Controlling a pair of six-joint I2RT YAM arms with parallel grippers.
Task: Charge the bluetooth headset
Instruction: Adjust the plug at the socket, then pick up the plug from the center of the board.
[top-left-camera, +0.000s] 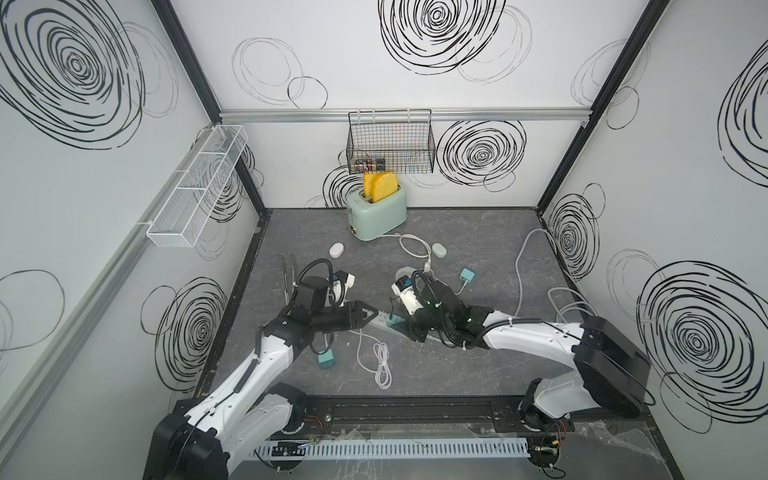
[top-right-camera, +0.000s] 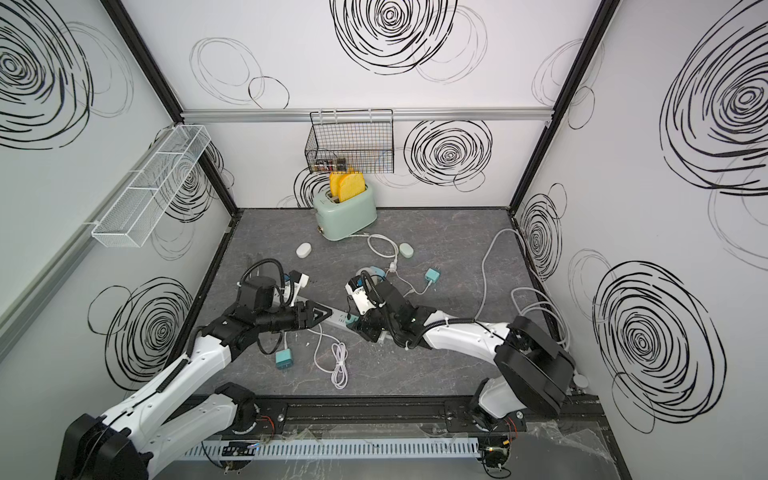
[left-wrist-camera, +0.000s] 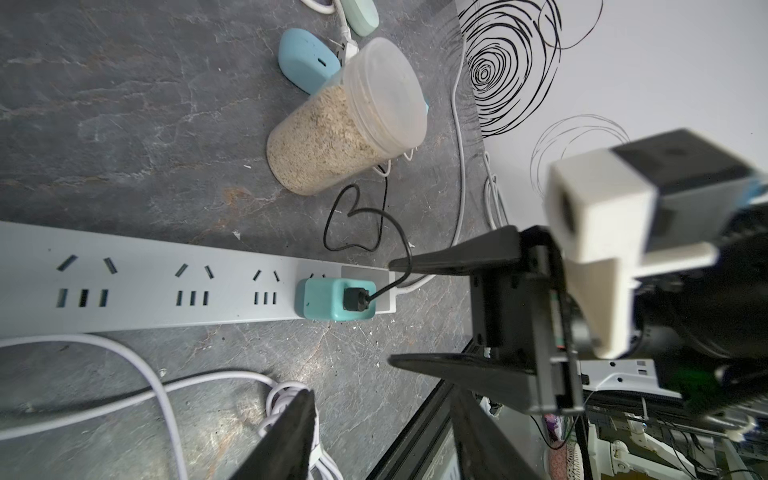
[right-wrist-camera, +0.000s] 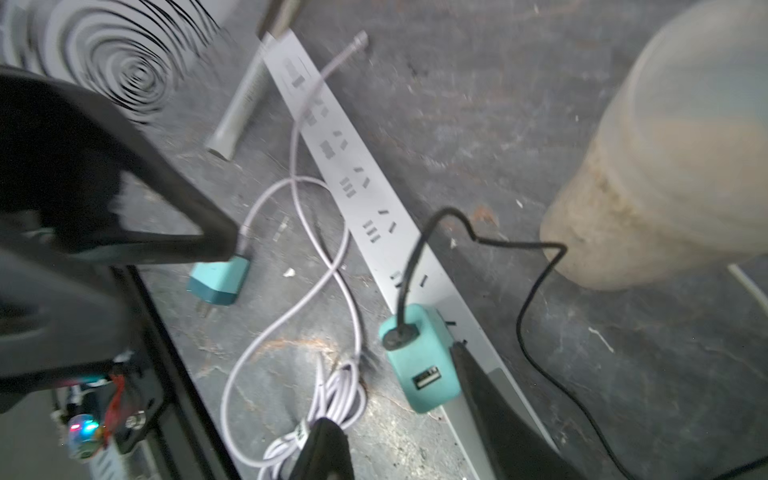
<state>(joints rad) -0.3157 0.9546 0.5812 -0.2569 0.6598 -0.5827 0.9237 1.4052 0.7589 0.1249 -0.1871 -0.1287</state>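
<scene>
A grey power strip (top-left-camera: 380, 323) (left-wrist-camera: 166, 291) lies across the floor. A teal charger (left-wrist-camera: 324, 299) (right-wrist-camera: 424, 374) is plugged into its end socket. A black cable (left-wrist-camera: 357, 224) runs from the charger and passes behind a jar. A blue headset case (left-wrist-camera: 301, 58) lies behind that jar. My right gripper (top-left-camera: 411, 330) (right-wrist-camera: 390, 386) is open, its fingers spread either side of the charger without gripping it. My left gripper (top-left-camera: 372, 316) (left-wrist-camera: 380, 399) hovers open and empty over the strip, just left of the charger.
A jar of grain (left-wrist-camera: 345, 120) stands beside the strip. A white case (top-left-camera: 337, 250) and a green case (top-left-camera: 439, 249) lie near the toaster (top-left-camera: 376, 216). A loose teal charger (top-left-camera: 326, 359), another (top-left-camera: 468, 275) and a coiled white cable (top-left-camera: 382, 365) lie around.
</scene>
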